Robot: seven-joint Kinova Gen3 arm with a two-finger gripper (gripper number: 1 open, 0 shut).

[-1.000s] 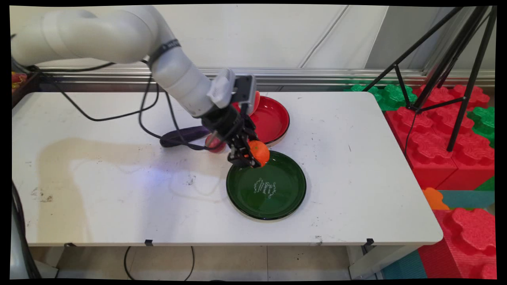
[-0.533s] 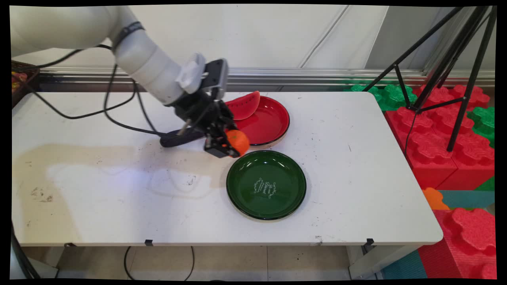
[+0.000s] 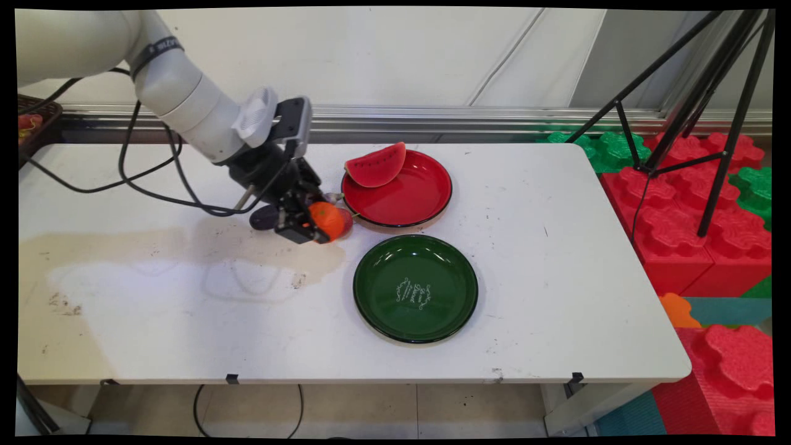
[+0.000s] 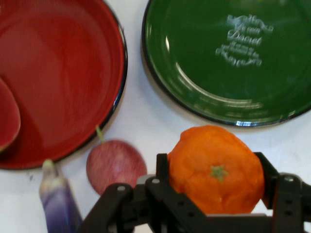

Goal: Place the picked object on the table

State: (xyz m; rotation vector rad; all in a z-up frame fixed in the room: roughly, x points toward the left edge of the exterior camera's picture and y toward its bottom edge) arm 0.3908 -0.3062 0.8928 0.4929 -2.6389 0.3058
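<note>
My gripper [image 3: 314, 226] [image 4: 216, 179] is shut on an orange [image 3: 325, 220] [image 4: 216, 169] and holds it above the table, left of the red plate [image 3: 420, 198] [image 4: 63, 82]. A red apple [image 3: 346, 220] [image 4: 115, 165] lies on the table just behind the orange, next to a purple eggplant [image 3: 264, 217] [image 4: 59, 204]. The green plate [image 3: 415, 288] [image 4: 228, 58], with white lettering, lies to the lower right of the gripper with nothing on it. A watermelon slice [image 3: 376, 167] [image 4: 7, 116] leans on the red plate's back left rim.
Black cables [image 3: 154, 185] hang from the arm over the table's back left. A black tripod [image 3: 698, 117] and red and green foam blocks [image 3: 686, 210] stand beyond the table's right edge.
The gripper has carried the orange away from over the green plate's back rim, leftward and toward the back, uncovering the watermelon slice.
</note>
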